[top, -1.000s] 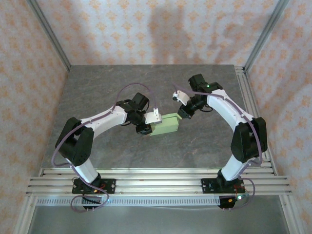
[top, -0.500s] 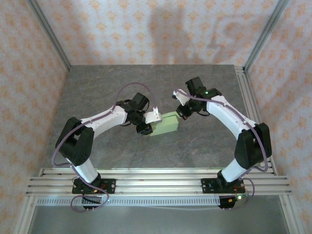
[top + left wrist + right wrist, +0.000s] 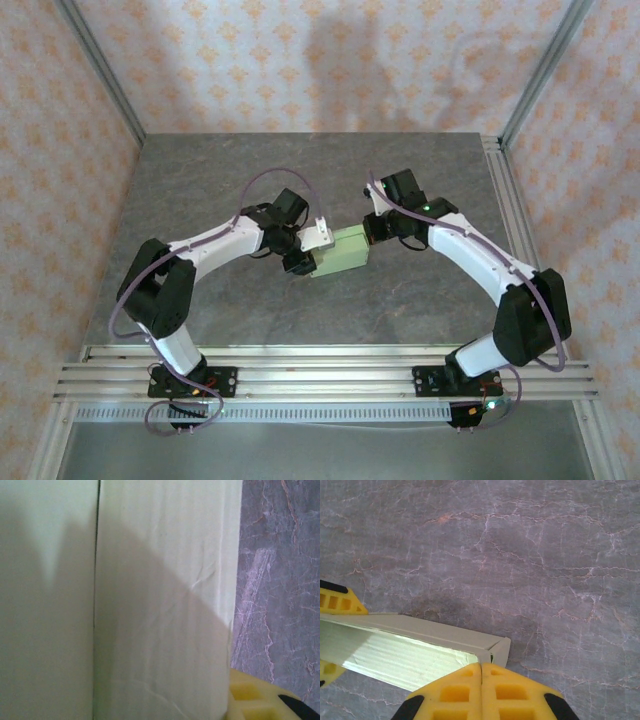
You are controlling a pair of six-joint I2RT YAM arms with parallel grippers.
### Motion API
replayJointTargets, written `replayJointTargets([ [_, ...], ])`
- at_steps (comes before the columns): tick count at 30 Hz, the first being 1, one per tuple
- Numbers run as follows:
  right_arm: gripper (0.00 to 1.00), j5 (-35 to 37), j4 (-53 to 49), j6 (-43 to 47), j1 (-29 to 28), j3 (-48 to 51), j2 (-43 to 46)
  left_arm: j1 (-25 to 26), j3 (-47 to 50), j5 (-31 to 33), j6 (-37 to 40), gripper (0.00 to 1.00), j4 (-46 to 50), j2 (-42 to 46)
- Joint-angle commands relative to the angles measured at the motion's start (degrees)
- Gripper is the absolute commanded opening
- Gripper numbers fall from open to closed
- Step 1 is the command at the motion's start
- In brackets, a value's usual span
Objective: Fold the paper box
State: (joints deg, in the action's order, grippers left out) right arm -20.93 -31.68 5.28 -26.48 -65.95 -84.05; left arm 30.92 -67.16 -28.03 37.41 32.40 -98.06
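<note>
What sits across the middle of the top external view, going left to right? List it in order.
left hand, clamped on the box's left end → paper box → right hand, shut, at the box's right end

The paper box spans the gap between the left gripper and the right gripper, blocking passage there. Open table lies beyond both grippers; patterned walls stand well outside each.

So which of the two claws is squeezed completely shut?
The right gripper: its yellow fingers meet with nothing between, while the left gripper clamps the paper box.
</note>
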Motion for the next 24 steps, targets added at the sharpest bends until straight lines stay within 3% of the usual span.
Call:
replayJointTargets([
  [1, 0.00, 2.5, 2.0, -5.1, 0.0, 1.4, 2.6, 0.1, -1.0, 2.6, -1.4, 0.41, 3.3, -1.2],
  [15, 0.00, 8.6, 12.8, -11.6, -3.5, 10.9, 6.4, 0.2, -1.8, 1.9, -2.6, 0.41, 3.2, -1.3],
  [24, 0.00, 10.7, 17.7, -9.0, -4.3, 15.4, 9.0, 0.3, -1.3, 2.1, -3.3, 0.45, 2.6, -0.7],
])
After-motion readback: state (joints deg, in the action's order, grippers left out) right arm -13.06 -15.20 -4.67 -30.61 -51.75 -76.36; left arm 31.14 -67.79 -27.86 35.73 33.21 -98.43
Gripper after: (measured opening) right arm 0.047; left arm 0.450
